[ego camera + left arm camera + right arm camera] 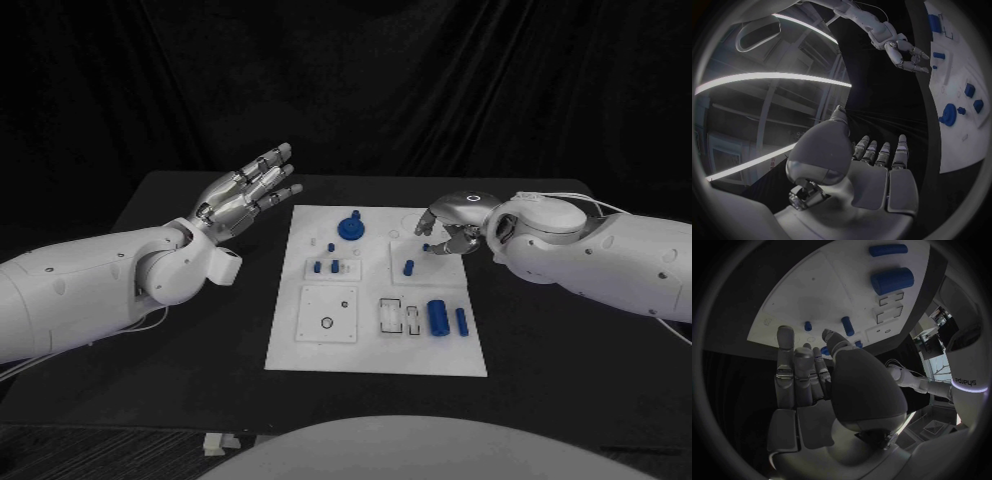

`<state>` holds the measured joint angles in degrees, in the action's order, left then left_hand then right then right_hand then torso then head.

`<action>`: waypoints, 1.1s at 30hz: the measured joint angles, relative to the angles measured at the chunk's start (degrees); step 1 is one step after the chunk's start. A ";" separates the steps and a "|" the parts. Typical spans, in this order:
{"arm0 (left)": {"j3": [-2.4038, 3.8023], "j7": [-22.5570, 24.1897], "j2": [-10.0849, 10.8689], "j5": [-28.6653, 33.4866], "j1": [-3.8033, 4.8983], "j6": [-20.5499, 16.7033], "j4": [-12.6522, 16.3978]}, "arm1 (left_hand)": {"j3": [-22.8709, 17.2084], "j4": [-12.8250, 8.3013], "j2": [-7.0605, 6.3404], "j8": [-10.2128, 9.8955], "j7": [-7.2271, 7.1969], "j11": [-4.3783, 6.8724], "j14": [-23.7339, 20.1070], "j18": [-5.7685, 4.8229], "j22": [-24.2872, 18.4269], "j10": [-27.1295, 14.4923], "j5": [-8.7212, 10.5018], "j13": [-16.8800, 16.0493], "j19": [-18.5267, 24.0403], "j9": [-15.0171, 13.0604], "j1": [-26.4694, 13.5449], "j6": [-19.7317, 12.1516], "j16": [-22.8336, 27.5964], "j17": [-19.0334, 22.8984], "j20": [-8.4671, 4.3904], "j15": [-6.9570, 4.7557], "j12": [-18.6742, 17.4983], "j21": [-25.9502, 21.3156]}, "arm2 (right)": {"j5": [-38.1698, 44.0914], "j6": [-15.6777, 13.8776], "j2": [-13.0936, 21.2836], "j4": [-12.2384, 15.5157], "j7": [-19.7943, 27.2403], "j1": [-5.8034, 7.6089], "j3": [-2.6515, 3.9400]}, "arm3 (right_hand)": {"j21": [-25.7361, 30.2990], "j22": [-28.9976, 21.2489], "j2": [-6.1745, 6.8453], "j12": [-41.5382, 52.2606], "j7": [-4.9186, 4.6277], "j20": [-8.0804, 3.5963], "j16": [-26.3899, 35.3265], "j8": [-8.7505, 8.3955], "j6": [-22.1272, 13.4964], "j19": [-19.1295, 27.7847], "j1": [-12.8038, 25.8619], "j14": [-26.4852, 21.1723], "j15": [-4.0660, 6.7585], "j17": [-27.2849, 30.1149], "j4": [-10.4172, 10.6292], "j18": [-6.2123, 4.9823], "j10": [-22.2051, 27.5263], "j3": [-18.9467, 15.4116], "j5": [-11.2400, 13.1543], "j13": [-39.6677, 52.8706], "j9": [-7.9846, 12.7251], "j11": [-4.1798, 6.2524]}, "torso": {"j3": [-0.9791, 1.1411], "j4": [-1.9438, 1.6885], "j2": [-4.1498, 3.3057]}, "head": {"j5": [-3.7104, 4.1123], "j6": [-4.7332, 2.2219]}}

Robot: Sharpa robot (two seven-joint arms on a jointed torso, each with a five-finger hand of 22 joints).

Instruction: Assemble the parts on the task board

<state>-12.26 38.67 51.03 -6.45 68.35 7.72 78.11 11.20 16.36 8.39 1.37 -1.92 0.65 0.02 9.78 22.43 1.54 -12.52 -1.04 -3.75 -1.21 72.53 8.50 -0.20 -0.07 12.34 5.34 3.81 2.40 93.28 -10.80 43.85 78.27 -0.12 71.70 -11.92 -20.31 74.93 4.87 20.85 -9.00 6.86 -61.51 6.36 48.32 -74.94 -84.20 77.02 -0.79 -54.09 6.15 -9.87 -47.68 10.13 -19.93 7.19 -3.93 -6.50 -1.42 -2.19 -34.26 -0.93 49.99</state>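
Left hand (248, 192) hung wide open and empty beside the white board (378, 345); right hand (450, 228) hovered over its far edge, fingers loosely spread, holding nothing, small blue peg (408, 267) just below.

- From my remote station, I took this for a robotics lab: black curtain (346, 80) hung at 12 o'clock behind the black table (188, 330).
- Long ceiling light strips (773, 80) crossed overhead.

Left hand (250, 192) raised, palm facing sideways, fingers spread apart, holding nothing; right hand (450, 226) angled downward, fingers loosely extended, empty.
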 measured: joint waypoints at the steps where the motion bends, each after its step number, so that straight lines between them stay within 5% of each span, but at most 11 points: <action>1: 0.00 0.00 -0.01 0.02 0.00 0.10 0.00 | 0.01 -0.01 0.08 0.00 0.00 -0.21 0.00 -0.01 -0.06 0.01 -0.24 0.00 -0.16 0.00 0.35 0.00 0.00 0.00 0.17 0.00 0.12 0.00 | 0.03 -0.14 -0.22 -0.32 0.06 -0.11 0.00 | -0.11 0.00 0.00 0.00 0.00 0.00 -0.08 -0.20 0.00 0.00 0.00 0.00 0.00 0.00 -0.07 0.01 -0.44 0.07 -0.06 -0.19 0.00 0.03 | -0.01 -0.02 0.02 | -0.01 0.00; 13: 0.00 0.05 -0.23 0.18 -0.08 1.18 -0.17 | 0.58 -0.58 0.68 0.00 0.20 -0.76 0.01 0.00 -0.70 0.00 -2.85 -0.01 -0.49 -0.05 2.71 0.20 0.00 -0.02 0.91 1.02 0.78 0.00 | 0.56 -0.57 -2.32 -3.94 0.00 -1.18 0.00 | 0.60 -0.01 0.00 -0.77 0.01 -0.31 -0.20 -0.22 2.06 0.31 0.00 -0.63 0.23 0.97 -0.62 0.01 -3.08 1.76 -2.66 -1.47 -0.36 0.40 | -0.20 0.09 0.21 | -0.60 0.00; 33: -0.01 0.09 -0.73 0.25 -0.40 2.44 -0.75 | 1.10 -1.60 1.74 0.00 1.01 -1.61 0.61 -0.01 -1.05 0.02 -6.80 -0.02 -1.20 -0.20 5.73 1.44 0.00 -0.11 1.62 2.04 1.24 0.00 | 2.20 -1.08 -4.86 -8.69 0.30 -3.34 0.01 | 1.02 -0.02 0.62 0.23 1.61 -1.03 0.26 1.40 6.72 1.03 0.62 -1.13 0.73 1.65 -0.70 0.01 -4.13 3.41 -2.21 -1.40 -2.19 1.03 | -0.25 -0.03 0.30 | -0.69 0.00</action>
<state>-12.27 38.76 50.30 -6.19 67.95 10.16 77.37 12.30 14.76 10.13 1.38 -0.91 -0.97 0.64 9.76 21.38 1.56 -19.32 -1.05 -4.95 -1.41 78.27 9.94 -0.21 -0.18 13.96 7.38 5.05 2.40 95.48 -11.88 38.99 69.58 0.18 68.36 -11.91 -19.30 74.91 5.50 21.08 -7.39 5.84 -61.25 7.77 55.04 -73.91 -83.58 75.90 -0.06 -52.43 5.45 -9.86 -51.80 13.54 -22.14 5.79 -6.12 -5.47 -1.67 -2.22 -33.95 -1.62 49.99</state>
